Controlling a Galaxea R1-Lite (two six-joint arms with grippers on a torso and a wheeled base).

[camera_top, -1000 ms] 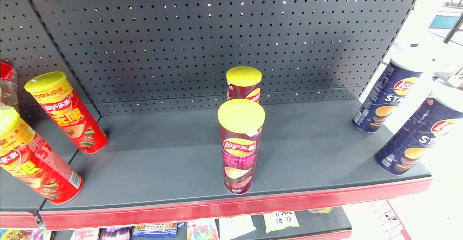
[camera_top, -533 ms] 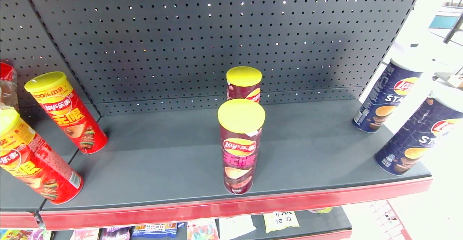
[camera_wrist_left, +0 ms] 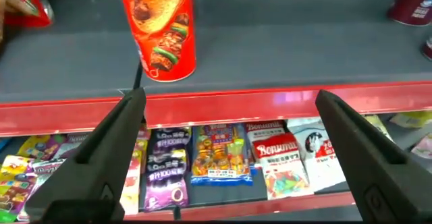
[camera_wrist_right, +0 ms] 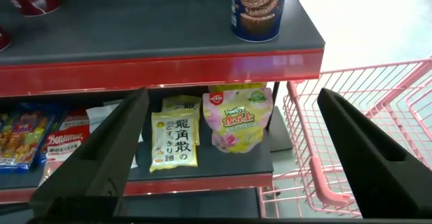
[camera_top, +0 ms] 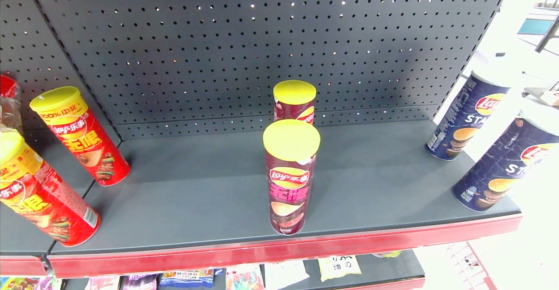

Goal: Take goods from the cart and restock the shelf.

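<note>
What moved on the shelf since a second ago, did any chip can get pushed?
Nothing moved, and nothing was grabbed or let go. The front maroon can, the back maroon can behind it, the two red cans on the left and the two blue cans on the right all stand on the shelf exactly where they were.

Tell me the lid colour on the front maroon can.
The lid is yellow, clearest in the head view.
</note>
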